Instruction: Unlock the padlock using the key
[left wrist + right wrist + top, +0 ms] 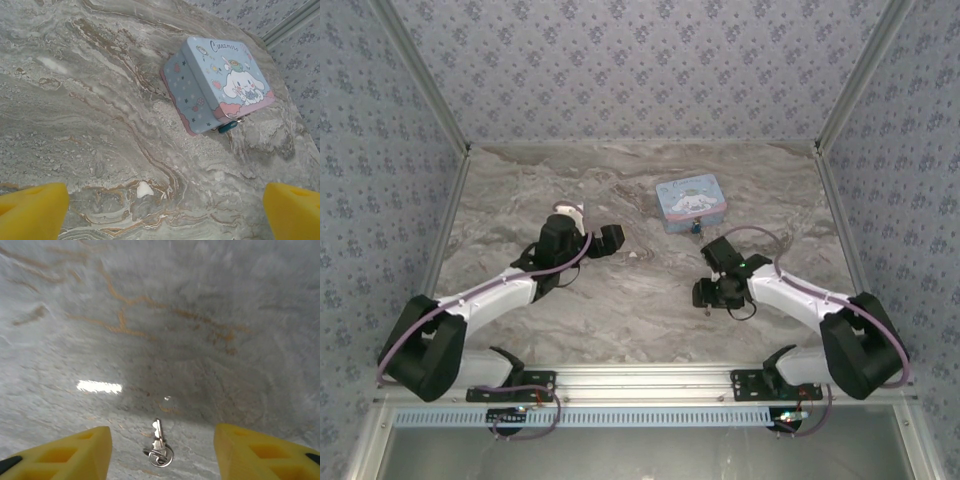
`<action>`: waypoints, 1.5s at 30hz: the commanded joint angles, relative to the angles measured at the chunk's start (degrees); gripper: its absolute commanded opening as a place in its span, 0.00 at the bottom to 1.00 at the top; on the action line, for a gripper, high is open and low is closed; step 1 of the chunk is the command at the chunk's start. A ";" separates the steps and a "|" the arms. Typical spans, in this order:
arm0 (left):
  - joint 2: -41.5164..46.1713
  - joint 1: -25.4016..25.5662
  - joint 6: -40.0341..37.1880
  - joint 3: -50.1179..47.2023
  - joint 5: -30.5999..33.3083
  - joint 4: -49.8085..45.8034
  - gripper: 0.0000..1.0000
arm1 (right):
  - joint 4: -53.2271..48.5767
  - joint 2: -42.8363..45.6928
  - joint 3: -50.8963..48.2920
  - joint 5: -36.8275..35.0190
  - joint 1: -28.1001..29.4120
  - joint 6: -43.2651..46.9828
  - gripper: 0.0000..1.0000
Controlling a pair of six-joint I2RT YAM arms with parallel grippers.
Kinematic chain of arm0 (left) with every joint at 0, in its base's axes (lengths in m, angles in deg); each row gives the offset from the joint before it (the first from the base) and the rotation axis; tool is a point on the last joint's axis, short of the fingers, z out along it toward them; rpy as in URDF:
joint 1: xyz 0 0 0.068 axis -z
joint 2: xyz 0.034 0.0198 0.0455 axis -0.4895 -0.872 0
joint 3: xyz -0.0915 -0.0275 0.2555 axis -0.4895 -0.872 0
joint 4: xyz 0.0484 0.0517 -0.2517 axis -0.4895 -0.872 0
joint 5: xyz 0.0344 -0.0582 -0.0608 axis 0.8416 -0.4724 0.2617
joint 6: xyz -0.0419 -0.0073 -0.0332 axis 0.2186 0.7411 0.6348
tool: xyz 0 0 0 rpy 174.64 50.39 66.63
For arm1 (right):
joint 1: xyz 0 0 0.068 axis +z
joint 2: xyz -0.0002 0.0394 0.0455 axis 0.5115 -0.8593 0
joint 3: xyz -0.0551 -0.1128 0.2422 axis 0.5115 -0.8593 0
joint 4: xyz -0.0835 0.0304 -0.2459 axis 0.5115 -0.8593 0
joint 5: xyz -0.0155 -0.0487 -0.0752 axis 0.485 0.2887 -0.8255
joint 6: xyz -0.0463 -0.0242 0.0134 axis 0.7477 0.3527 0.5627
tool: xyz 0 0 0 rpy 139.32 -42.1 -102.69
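The tiny teal padlock (228, 126) hangs at the front edge of a light blue cartoon-printed tin (217, 82), which lies flat on the marble table; from above the padlock (696, 229) is a speck below the tin (689, 202). The small silver key (159, 436), on a wire ring, lies flat on the table between the yellow fingers (70, 455) of my right gripper (161, 440), which is open just above it. My left gripper (165, 192) is open with nothing in it, hovering left of the tin. In the top view the left gripper (610, 239) and right gripper (708, 293) are well apart.
The marble tabletop (640, 300) is bounded by patterned walls with metal rails on the left (450, 230) and right (835, 220). A white chip-like mark (144, 189) shows on the marble under the left gripper.
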 commanded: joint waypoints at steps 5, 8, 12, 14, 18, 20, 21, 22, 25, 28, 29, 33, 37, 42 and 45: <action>-0.40 0.49 -0.98 0.99 0.57 1.84 0.99 | -3.69 -5.41 2.89 -2.59 3.03 -1.65 0.45; -0.34 0.50 -1.09 1.04 0.60 1.54 0.99 | -4.34 -6.47 3.93 -2.80 3.89 -1.55 0.41; -0.41 0.52 -1.28 1.25 0.82 1.16 0.99 | -5.65 -6.94 4.45 -3.08 4.59 -1.60 0.38; -0.41 0.49 -1.48 1.42 0.84 0.89 0.99 | -6.32 -6.75 4.80 -3.41 5.11 -1.67 0.38; -0.45 0.53 -1.64 1.65 1.01 0.46 0.99 | -6.84 -6.75 5.44 -3.58 6.17 -1.82 0.36; -0.50 0.53 -1.64 1.70 1.01 0.27 0.99 | -7.10 -6.78 5.52 -3.60 6.50 -2.03 0.35; -0.50 0.52 -1.66 1.75 1.05 0.25 0.99 | -7.18 -6.73 5.59 -3.70 6.68 -2.14 0.35; -0.46 0.54 -1.64 1.73 1.05 0.20 1.00 | -7.39 -6.77 5.52 -3.92 6.82 -2.30 0.35; -0.45 0.49 -1.64 1.83 1.06 0.10 0.99 | -7.51 -6.85 5.32 -4.17 7.06 -2.69 0.33; -0.65 0.51 -1.83 1.96 1.10 -0.03 1.00 | -7.22 -6.95 5.20 -4.33 7.28 -2.68 0.31; -0.75 0.51 -1.82 1.95 1.09 -0.04 1.00 | -7.20 -7.03 5.20 -4.39 7.28 -2.64 0.30; -0.76 0.49 -1.92 1.97 1.06 -0.38 1.00 | -7.33 -7.74 5.26 -4.27 7.48 -2.68 0.25; -0.37 0.52 -2.15 2.01 1.43 -0.76 1.00 | -7.80 -8.22 5.20 -4.23 7.67 -2.51 0.20; 0.28 0.54 -3.02 2.45 2.14 -2.02 0.99 | -8.25 -8.53 5.48 -4.53 7.81 -1.85 0.10; 0.90 0.44 -3.42 2.73 2.62 -2.80 1.00 | -8.61 -8.37 6.17 -4.97 7.81 -1.16 0.06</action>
